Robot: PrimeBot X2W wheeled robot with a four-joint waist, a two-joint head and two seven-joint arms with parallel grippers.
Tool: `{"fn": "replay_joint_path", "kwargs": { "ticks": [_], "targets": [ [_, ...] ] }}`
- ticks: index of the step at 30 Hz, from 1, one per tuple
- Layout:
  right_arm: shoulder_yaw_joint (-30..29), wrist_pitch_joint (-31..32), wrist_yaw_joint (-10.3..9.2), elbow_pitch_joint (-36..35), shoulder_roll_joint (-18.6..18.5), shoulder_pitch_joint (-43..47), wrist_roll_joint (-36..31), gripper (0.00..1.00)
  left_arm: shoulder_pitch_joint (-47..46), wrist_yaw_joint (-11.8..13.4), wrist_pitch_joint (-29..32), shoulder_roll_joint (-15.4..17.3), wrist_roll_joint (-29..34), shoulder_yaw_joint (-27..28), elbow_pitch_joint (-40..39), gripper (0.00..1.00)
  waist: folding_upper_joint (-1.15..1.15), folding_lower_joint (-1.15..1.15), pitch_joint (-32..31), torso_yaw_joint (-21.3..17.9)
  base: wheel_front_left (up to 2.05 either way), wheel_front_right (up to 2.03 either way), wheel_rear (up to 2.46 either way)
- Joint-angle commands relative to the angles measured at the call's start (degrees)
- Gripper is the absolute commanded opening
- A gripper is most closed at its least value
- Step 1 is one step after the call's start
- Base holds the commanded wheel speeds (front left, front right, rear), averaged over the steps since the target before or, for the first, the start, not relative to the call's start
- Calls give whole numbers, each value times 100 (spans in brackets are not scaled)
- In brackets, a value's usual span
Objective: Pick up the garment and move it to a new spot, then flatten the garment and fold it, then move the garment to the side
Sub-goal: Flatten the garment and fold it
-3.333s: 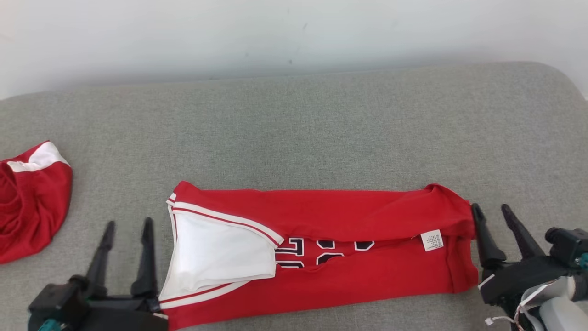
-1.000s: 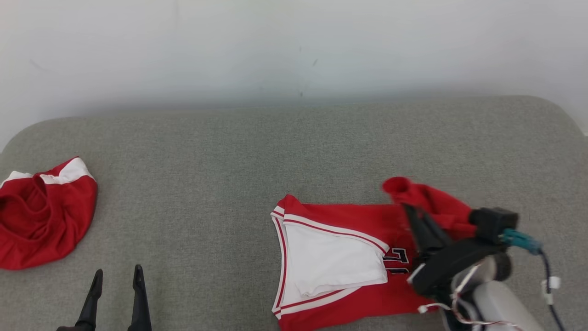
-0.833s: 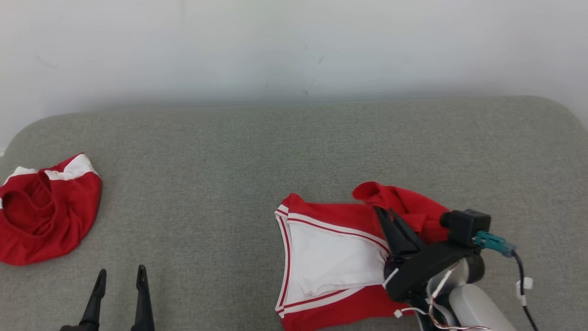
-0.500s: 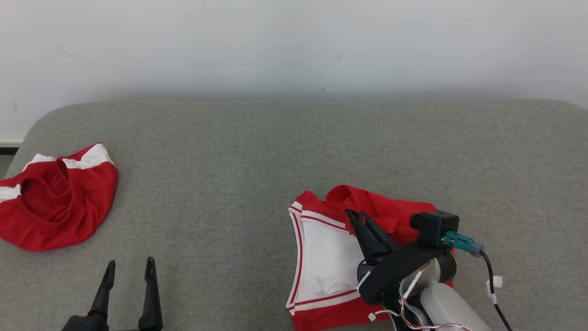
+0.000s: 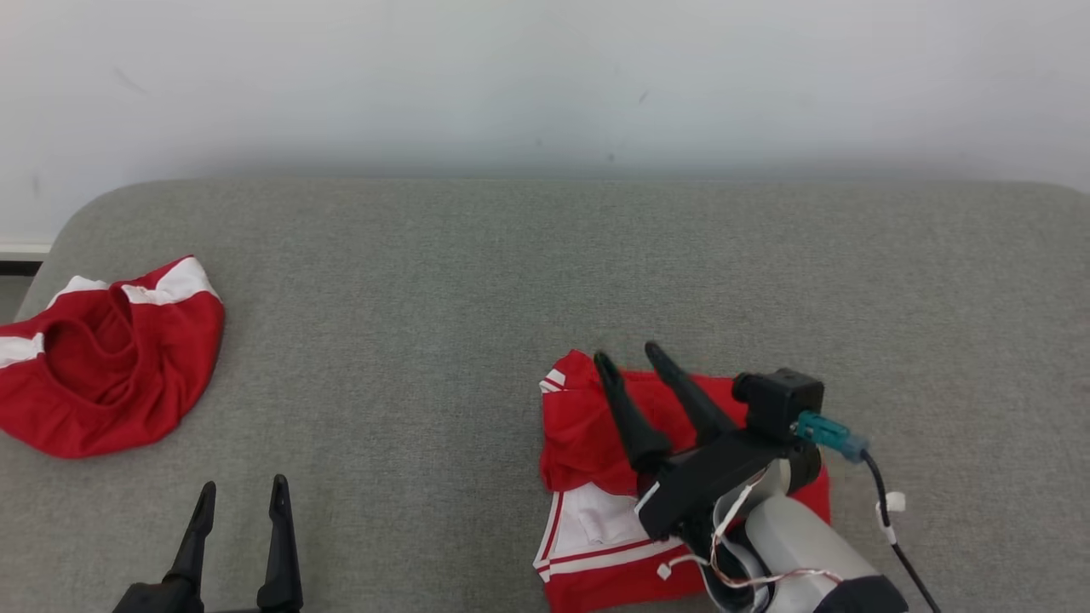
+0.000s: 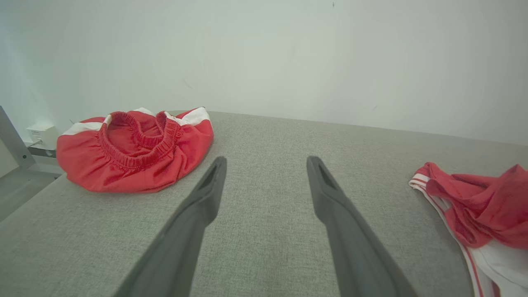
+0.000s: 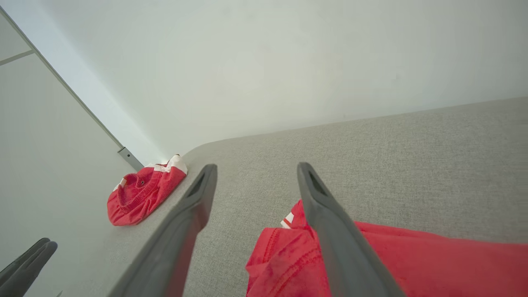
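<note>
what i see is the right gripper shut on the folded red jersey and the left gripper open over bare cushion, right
No: the right gripper is open above the folded red jersey, as the right wrist view shows. The left gripper is open over bare cushion.

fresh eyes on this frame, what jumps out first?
The folded red-and-white jersey at the near right of the grey cushion, with the right gripper poised over it, jaws open and holding nothing. Next, the bunched red garment lying well apart at the cushion's far left edge.
</note>
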Motion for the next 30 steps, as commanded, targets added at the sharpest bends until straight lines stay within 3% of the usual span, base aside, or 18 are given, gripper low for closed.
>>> {"fn": "replay_joint_path", "kwargs": {
  "ticks": [1, 9, 18, 30],
  "targets": [
    [-38, -77, -15, -50, -3, -81, -80, 100, -7, 8, -18, -5, -12, 25, 4, 100, 0, 0, -11, -53, 0, 0, 0],
    [-790, -362, -15, -653, -480, 145, -583, 100, 20, 8, -18, -3, 11, 69, -83, 100, 0, 0, -92, -249, 0, 0, 0],
    [-1812, -419, -15, -1665, -860, 1272, -1044, 100, 142, 8, -18, -4, 85, 82, -232, 100, 0, 0, -192, -455, 0, 0, 0],
    [-2507, -424, -15, -2415, -464, 2733, -1436, 100, 292, 8, -18, -5, 48, 1, -356, 100, 0, 0, -280, -492, 0, 0, 0]
  ]
}}
